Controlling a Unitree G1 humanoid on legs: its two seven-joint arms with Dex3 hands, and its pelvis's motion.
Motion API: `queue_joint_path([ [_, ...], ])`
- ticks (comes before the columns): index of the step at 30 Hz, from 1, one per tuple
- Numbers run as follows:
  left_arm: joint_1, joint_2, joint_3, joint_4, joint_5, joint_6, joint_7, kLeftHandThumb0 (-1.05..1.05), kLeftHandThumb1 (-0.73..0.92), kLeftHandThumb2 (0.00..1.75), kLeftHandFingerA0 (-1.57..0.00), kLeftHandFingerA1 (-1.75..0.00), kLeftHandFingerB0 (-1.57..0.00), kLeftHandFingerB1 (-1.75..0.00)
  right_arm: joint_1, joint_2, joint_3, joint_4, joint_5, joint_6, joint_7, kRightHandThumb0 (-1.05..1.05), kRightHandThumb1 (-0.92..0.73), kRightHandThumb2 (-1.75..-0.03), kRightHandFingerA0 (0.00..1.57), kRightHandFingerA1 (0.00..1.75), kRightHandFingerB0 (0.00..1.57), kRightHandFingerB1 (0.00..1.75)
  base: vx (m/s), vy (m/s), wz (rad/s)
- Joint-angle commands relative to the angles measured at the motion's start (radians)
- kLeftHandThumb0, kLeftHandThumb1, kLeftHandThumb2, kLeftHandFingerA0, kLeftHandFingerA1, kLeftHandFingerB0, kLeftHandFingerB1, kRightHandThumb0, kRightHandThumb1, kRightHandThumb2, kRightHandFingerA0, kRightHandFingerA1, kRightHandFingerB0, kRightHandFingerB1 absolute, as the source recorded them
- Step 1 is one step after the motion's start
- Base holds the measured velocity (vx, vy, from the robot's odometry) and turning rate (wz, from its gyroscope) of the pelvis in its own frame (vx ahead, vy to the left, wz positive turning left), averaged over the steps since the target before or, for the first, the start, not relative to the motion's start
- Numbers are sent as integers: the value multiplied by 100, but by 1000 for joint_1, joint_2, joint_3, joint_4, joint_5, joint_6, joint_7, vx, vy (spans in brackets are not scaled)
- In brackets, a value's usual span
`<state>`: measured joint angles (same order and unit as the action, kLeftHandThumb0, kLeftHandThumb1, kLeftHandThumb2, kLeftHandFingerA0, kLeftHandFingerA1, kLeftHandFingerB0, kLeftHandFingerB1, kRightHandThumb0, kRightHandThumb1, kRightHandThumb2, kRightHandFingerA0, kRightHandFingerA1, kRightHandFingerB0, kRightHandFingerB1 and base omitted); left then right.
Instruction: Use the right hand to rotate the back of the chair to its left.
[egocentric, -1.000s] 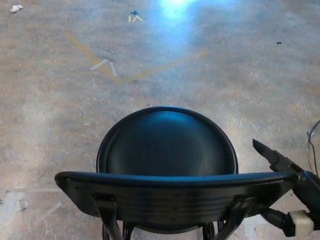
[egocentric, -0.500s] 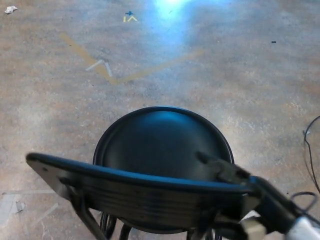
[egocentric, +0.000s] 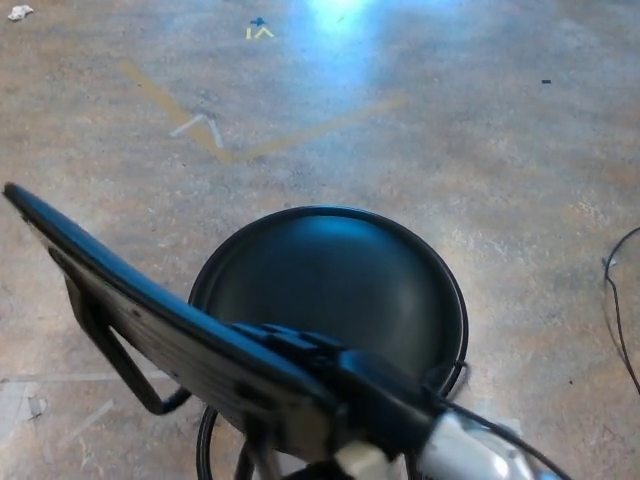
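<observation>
A black chair stands on the concrete floor with its round seat in the middle of the head view. Its curved backrest runs slantwise from the upper left edge down to the lower middle, carried on a bent black bracket. My right hand lies on the backrest's near, right end, and its forearm comes in from the bottom right. How the hand closes on the backrest is hidden by the hand's own bulk. My left hand does not show.
A thin black cable loops along the right edge. Yellow tape lines and a white mark cross the floor beyond the chair. A crumpled scrap lies far left. The chair's base ring shows below the seat.
The backrest has swung to the left about the seat, its left end rising towards the upper left. My right hand moved left with the backrest's right end. The seat stayed in place.
</observation>
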<state>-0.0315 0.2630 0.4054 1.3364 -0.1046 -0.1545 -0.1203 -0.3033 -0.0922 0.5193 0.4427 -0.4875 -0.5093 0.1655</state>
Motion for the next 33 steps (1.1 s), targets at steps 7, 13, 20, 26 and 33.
queue_joint_path([
  [7, -1, 16, -3, 3, -3, 3, -8, -69, 65, 102, -40, -57, -29, -49, -158, 163, 99, 167, -87, 89, -57, -105, -80, -65, 0, 0, 0, 0, 0, 0, 0],
  [13, 5, 18, -17, 4, 10, 6, -13, -68, 65, 103, -38, -56, -22, -47, -225, 218, 115, 336, -91, 87, -104, -105, -66, -106, 0, 6, 0, 0, 0, 0, 0],
  [20, 11, 25, -25, 3, 10, 2, -24, -69, 79, 66, -38, -42, -31, -35, -281, 222, 85, 487, -57, 84, -148, -103, -64, -105, 0, 6, 0, 0, 0, 0, 0],
  [26, 13, 22, -27, 5, 7, 2, -20, -66, 64, 103, -38, -58, -21, -46, -278, 185, 58, 535, -52, 57, -190, -105, -81, -64, 0, 0, 0, 0, 0, 0, 0],
  [33, 13, 22, -24, 2, 0, -3, -25, -68, 79, 66, -38, -43, -31, -35, -205, 73, -9, 428, -32, -5, -213, -104, -80, -64, 0, 0, 0, 0, 0, 0, 0],
])
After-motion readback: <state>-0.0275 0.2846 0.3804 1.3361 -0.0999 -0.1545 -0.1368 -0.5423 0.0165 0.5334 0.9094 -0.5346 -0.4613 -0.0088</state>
